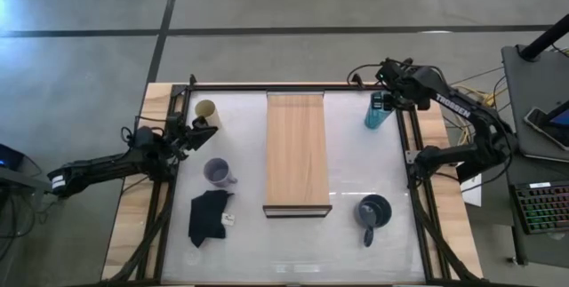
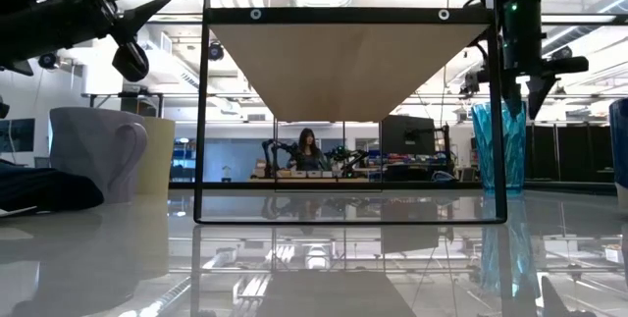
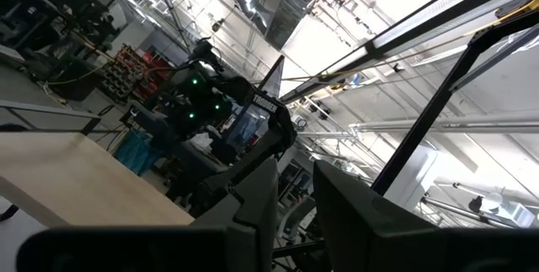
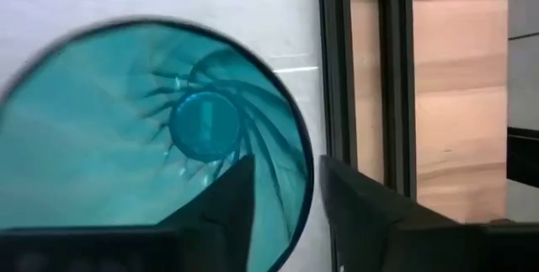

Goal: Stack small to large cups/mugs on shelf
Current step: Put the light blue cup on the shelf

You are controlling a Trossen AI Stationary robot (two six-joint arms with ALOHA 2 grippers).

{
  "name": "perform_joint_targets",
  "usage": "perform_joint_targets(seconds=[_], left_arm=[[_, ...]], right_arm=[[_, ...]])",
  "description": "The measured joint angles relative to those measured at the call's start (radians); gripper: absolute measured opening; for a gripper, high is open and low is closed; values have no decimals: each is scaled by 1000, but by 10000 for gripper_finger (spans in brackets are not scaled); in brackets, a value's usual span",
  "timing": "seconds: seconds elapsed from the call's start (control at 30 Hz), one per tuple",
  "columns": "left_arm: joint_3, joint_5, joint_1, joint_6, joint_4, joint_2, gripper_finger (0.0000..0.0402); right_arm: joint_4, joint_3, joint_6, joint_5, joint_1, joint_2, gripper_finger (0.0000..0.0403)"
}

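Right tool (image 1: pixel 380 102) hangs directly over the teal tumbler (image 1: pixel 377 112) at the upper right of the tabletop (image 1: pixel 244 234), one finger dipping inside the rim, one outside, parted, nothing gripped yet. I judge the tumbler pick is in hand; next it needs to pinch that wall and lift toward the shelf (image 1: pixel 296 149) in centre frame. Left tool (image 1: pixel 197 128) waits unclenched beside the cream cup (image 1: pixel 205 109), upper left.

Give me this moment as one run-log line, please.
right gripper: above translucent teal tumbler, one finger inside rim | left gripper: beside cream handleless cup | light-brown wooden shelf: bare
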Motion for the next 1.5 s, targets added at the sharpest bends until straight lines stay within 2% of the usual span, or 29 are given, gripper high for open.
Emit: perform_joint_targets(seconds=[0.23,0.43,0.53,0.67,0.87,1.03,1.2,1.5], left_arm=[[0,0,0,0,0,0,65],[0,2,0,-1,0,-1,65],[0,3,0,-1,0,0,65],[0,2,0,-1,-9,4,65],[0,2,0,-1,-9,26,65],[0,2,0,-24,-9,47,65],[0,3,0,-50,-8,61,65],[0,3,0,-50,0,51,65]], right_arm=[[11,3,-28,7,0,-4,20],[-8,37,-79,-69,4,-17,10],[-74,129,-107,-129,36,-25,9],[-227,279,-115,-124,130,-20,9],[-316,511,-43,-122,325,13,9],[-361,706,17,-73,503,108,9],[-371,911,-5,-2,615,276,9],[-372,1258,-142,-4,572,579,9]])
